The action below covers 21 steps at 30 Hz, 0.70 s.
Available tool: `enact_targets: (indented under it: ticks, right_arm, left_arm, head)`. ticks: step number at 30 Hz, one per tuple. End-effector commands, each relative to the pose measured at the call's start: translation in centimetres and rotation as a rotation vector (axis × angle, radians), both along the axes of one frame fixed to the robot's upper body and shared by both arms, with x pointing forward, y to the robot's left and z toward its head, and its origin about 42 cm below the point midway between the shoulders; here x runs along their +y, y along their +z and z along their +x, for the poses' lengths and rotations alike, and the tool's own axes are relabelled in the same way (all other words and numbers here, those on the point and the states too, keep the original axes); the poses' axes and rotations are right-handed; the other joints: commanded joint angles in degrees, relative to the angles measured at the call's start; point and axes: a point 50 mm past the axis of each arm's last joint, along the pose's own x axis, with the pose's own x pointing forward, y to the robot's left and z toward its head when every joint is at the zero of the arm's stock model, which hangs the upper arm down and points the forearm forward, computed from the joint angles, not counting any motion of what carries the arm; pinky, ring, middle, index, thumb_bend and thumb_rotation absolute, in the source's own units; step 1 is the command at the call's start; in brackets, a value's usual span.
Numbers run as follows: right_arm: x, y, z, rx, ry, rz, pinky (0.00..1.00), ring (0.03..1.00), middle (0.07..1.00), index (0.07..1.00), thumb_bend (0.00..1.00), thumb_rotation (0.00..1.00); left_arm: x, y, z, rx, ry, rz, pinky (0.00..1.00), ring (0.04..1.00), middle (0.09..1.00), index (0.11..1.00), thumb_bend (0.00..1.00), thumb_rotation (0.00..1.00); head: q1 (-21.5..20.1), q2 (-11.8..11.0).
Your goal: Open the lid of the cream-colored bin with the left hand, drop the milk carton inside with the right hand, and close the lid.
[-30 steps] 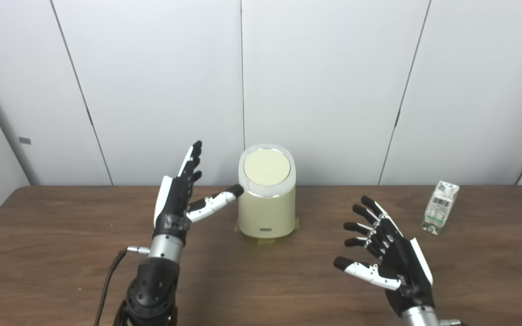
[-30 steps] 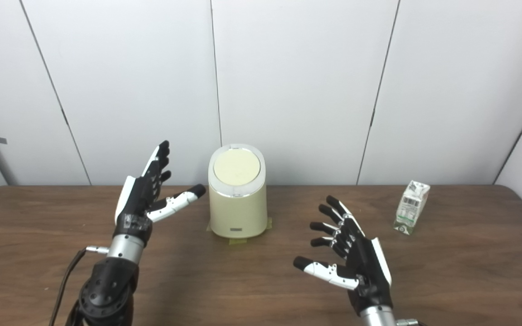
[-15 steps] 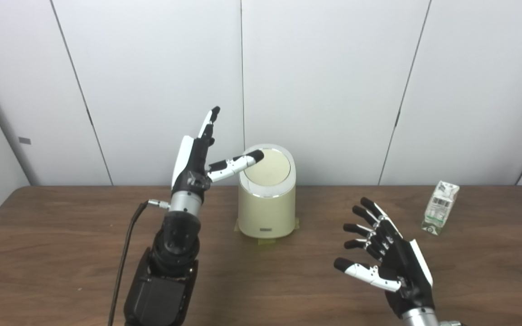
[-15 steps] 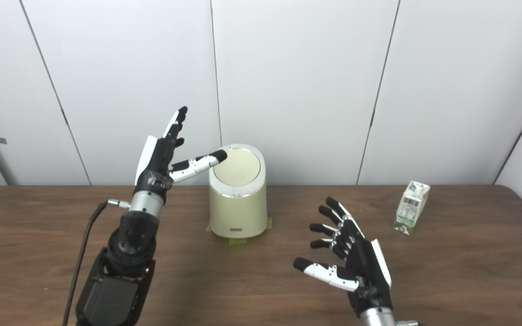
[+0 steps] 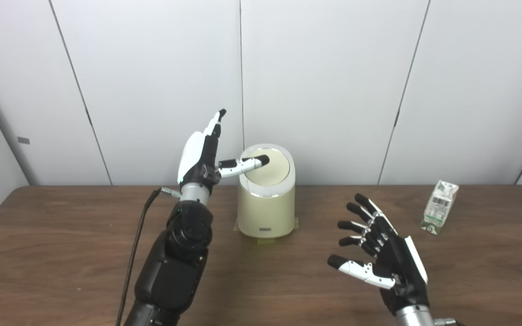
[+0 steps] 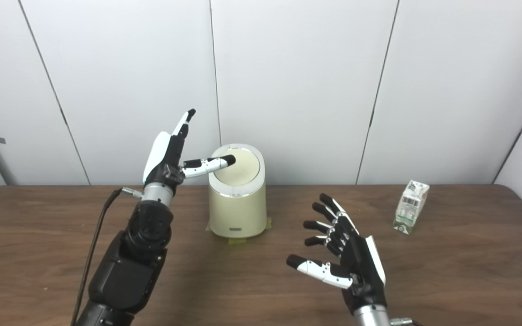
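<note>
The two head cameras show almost the same scene. In the right eye view a gap of wall is seen between the raised fingers of the left hand (image 6: pixel 166 156) and the cream-colored cylindrical plastic bin (image 6: pixel 237 199); in the left eye view the gap is about the same.

The bin stands on the brown wooden desk (image 5: pixel 61 253) near its far edge, about in the middle, on small pieces of yellowish tape (image 5: pixel 266 241). Its round pale lid (image 5: pixel 271 161), with a shiny ring around it, is closed and slopes toward the camera. A small dark label is on the front near the bottom, but its writing is too small to read.

The left hand is held up beside the left of the bin, fingers straight and pointing upward, holding nothing. Its thumb (image 5: pixel 243 165) reaches sideways over the lid's left part; it seems to touch the lid, but I cannot tell surely.

The small white and green milk carton (image 5: pixel 440 207) stands upright near the far right corner of the desk, well apart from the bin. Its print has a barcode-like panel, not readable.

The right hand (image 5: pixel 385 253) hovers over the near right part of the desk, fingers spread, empty.
</note>
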Motion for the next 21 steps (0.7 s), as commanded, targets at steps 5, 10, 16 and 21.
enact_targets:
  ticks: [5, 10, 16, 21]
  right_arm:
    - [1.0, 2.3, 0.4, -0.090, 0.014, 0.023, 0.56, 0.713, 0.844, 0.865, 0.77, 0.17]
    - [1.6, 2.6, 0.3, -0.094, 0.008, 0.032, 0.55, 0.704, 0.842, 0.859, 0.76, 0.19]
    - [2.0, 2.8, 0.3, -0.098, 0.003, 0.041, 0.56, 0.695, 0.837, 0.860, 0.77, 0.20]
    - [2.2, 2.9, 0.3, -0.100, 0.001, 0.039, 0.57, 0.699, 0.835, 0.863, 0.77, 0.21]
  left_arm:
    - [-0.3, 3.3, 1.3, -0.110, -0.002, 0.057, 1.00, 1.000, 1.000, 1.000, 1.00, 0.28]
    - [0.1, 2.4, 1.4, -0.099, -0.001, 0.072, 1.00, 1.000, 1.000, 1.000, 1.00, 0.27]
    - [0.0, 1.8, 1.5, -0.072, 0.007, 0.094, 1.00, 1.000, 1.000, 1.000, 1.00, 0.25]
    - [-0.5, 1.5, 1.8, -0.076, 0.001, 0.157, 1.00, 1.000, 1.000, 1.000, 1.00, 0.25]
  head:
    - [-1.33, 0.40]
    - [-2.22, 0.64]
    - [-2.61, 0.99]
    - [-2.81, 1.17]
